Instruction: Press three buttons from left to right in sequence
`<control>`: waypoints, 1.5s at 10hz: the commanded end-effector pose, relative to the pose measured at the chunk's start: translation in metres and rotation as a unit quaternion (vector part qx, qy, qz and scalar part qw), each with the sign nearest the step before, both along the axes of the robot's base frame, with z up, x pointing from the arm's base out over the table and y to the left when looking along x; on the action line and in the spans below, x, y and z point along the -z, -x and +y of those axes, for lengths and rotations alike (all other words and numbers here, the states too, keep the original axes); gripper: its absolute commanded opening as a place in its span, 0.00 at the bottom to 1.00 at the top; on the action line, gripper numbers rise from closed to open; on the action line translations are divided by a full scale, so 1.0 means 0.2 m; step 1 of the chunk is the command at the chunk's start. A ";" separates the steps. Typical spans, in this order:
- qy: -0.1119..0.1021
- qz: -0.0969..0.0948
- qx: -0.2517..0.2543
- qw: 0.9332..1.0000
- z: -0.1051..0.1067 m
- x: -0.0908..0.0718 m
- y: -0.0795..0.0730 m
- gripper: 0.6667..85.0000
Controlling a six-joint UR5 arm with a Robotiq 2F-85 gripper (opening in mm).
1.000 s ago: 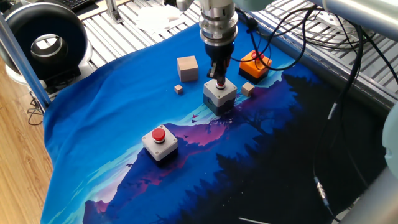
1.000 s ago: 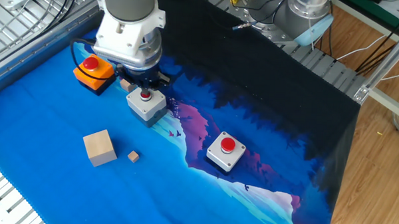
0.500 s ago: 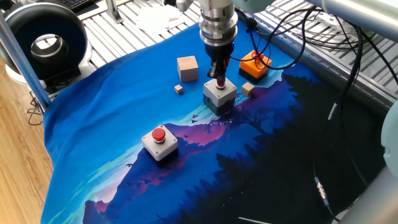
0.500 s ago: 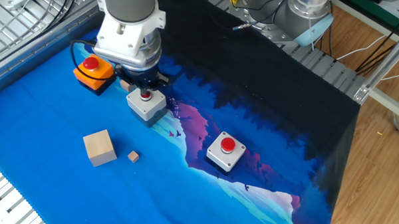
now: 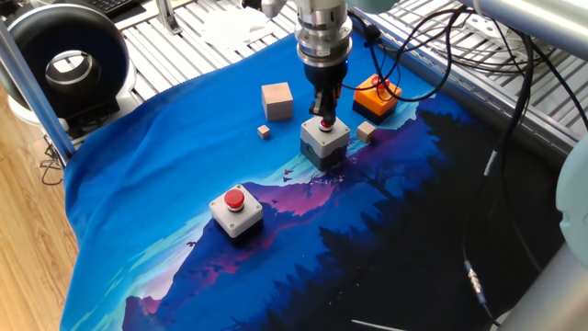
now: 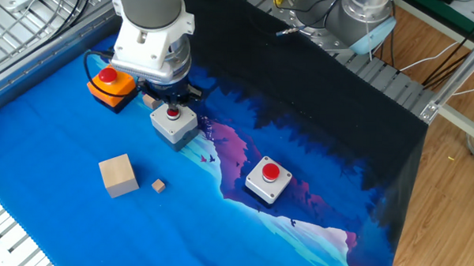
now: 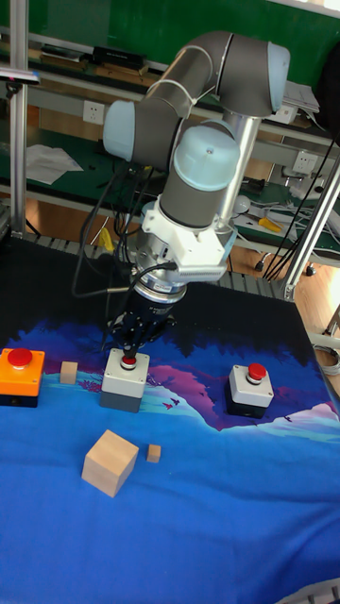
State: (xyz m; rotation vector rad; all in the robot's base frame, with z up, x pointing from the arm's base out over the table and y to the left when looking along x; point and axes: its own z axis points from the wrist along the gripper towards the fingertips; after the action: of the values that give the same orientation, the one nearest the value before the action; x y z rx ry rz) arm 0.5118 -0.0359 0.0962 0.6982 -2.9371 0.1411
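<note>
We see the gripper (image 5: pixel 323 118) pointing straight down over the middle grey button box (image 5: pixel 324 140), its tip at the red cap of that box. The jaws are closed, but we cannot say for certain that they touch the cap.

The three button boxes lie in a loose line across the blue printed cloth (image 5: pixel 138 184) that covers the counter. In the tall fixed view the orange button box (image 7: pixel 21 376) is at the left end, the middle grey button box comes next, and the other grey button box (image 7: pixel 250 389) is at the right, well apart from the arm. All three stand upright, red caps facing up. None has a clear long axis, being roughly square; the two grey boxes sit roughly face-on in the tall fixed view.

A large wooden cube (image 6: pixel 117 175) and a tiny wooden cube (image 6: pixel 158 185) lie on the cloth near each other, on the open side of the middle box. Another small wooden cube (image 5: pixel 367 131) sits between the middle box and the orange one.
</note>
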 end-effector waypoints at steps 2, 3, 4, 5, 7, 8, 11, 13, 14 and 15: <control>-0.006 0.004 0.004 1.000 0.01 0.00 0.00 0.00; -0.006 0.005 0.003 1.000 0.01 0.01 0.00 0.00; -0.006 0.005 0.003 1.000 0.01 0.01 0.00 0.00; -0.006 0.004 0.004 1.000 0.01 0.01 -0.01 0.00; -0.009 0.005 0.000 1.000 0.00 0.01 -0.03 0.00; -0.010 0.005 0.000 1.000 0.01 0.01 -0.03 0.00; -0.013 0.006 0.000 1.000 0.02 0.03 -0.04 0.00; -0.006 0.010 -0.001 1.000 0.02 0.03 -0.03 0.00; 0.005 0.015 0.002 1.000 0.03 0.00 -0.02 0.00; 0.006 0.018 0.004 1.000 0.05 -0.01 -0.03 0.00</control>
State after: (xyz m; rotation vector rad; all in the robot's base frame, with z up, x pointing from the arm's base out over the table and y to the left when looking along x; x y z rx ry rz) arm 0.5168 -0.0322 0.0928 0.6985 -2.9113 0.1404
